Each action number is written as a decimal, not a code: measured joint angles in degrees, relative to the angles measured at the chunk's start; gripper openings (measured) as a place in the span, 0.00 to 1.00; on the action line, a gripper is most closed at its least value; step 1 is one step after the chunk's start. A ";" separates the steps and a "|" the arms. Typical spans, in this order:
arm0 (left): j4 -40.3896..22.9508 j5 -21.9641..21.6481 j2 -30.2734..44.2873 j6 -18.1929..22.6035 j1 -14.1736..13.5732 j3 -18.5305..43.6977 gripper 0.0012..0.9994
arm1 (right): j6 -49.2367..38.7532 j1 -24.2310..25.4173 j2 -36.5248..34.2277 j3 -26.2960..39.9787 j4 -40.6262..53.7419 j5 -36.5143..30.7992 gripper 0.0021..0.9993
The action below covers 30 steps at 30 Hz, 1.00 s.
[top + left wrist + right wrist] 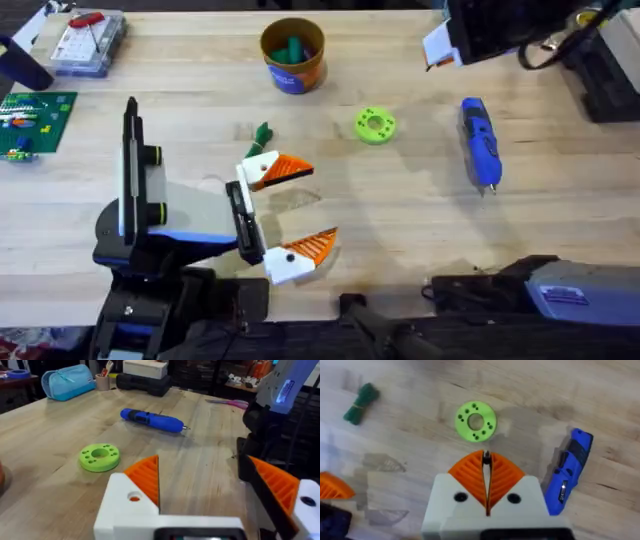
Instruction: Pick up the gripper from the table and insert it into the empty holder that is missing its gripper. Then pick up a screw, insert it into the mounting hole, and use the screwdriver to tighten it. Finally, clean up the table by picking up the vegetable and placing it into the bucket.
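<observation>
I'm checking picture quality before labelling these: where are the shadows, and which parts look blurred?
Overhead view: a soft shadow falls across the table below the green disc, and the right arm at the top right is dark and blurred. Left wrist view: the near orange pads look soft, while the screwdriver is fairly sharp. Right wrist view: the vegetable is slightly blurred.
</observation>
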<state>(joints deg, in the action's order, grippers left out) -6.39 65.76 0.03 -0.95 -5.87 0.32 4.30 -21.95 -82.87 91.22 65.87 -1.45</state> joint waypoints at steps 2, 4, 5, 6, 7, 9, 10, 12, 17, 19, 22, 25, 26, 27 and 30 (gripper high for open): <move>0.00 0.00 0.02 0.00 0.00 0.00 0.99 | -1.00 -1.42 -0.02 2.78 3.15 -0.01 0.00; 0.00 0.00 0.02 0.00 0.00 0.00 0.99 | -1.86 -3.12 -0.02 5.22 5.13 0.01 0.00; 0.00 0.00 0.02 0.00 0.00 0.00 0.99 | -2.28 -4.04 -0.02 6.47 5.73 0.03 0.00; 0.00 0.00 0.02 0.00 0.00 0.00 0.99 | -2.67 -4.86 -0.02 7.49 5.99 0.04 0.00; 0.00 0.00 0.02 0.00 0.00 0.00 0.99 | -2.98 -5.84 -0.02 8.52 6.09 0.01 0.00; 0.00 0.00 0.02 0.00 0.00 0.00 0.99 | -3.36 -7.76 -0.02 10.41 6.01 0.02 0.00; 0.00 0.00 0.00 0.00 0.00 0.00 0.99 | -3.51 -8.78 -0.02 11.22 5.98 0.01 0.00; 0.00 0.00 0.02 0.00 0.00 0.00 0.99 | -3.75 -10.83 -0.02 12.61 5.94 0.03 0.00; 0.00 0.00 0.02 0.00 0.00 0.00 0.99 | -5.06 -16.26 -0.02 14.00 4.89 2.54 0.00; 0.00 0.00 0.02 0.00 0.00 0.00 0.99 | -5.67 -18.39 -0.08 14.01 4.03 3.87 0.00; 0.00 0.00 0.02 0.00 0.00 0.00 0.99 | -6.10 -21.47 -0.27 14.01 2.44 4.83 0.00; 0.00 0.00 0.01 0.00 0.00 0.00 0.99 | -6.27 -24.53 -0.37 14.04 1.57 5.42 0.00; 0.00 0.00 0.02 0.00 0.00 0.00 0.99 | -6.28 -25.53 -0.41 14.04 1.42 5.50 0.00; 0.00 0.00 0.02 0.00 0.00 0.00 0.99 | -6.29 -26.46 -0.40 14.04 1.36 5.61 0.00; 0.00 0.00 0.02 0.00 0.00 0.00 0.99 | -6.30 -29.04 -0.39 14.04 1.30 5.82 0.00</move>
<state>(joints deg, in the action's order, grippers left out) -6.39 65.76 0.05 -0.95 -5.87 0.32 -2.00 -50.98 -83.26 105.25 67.17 4.36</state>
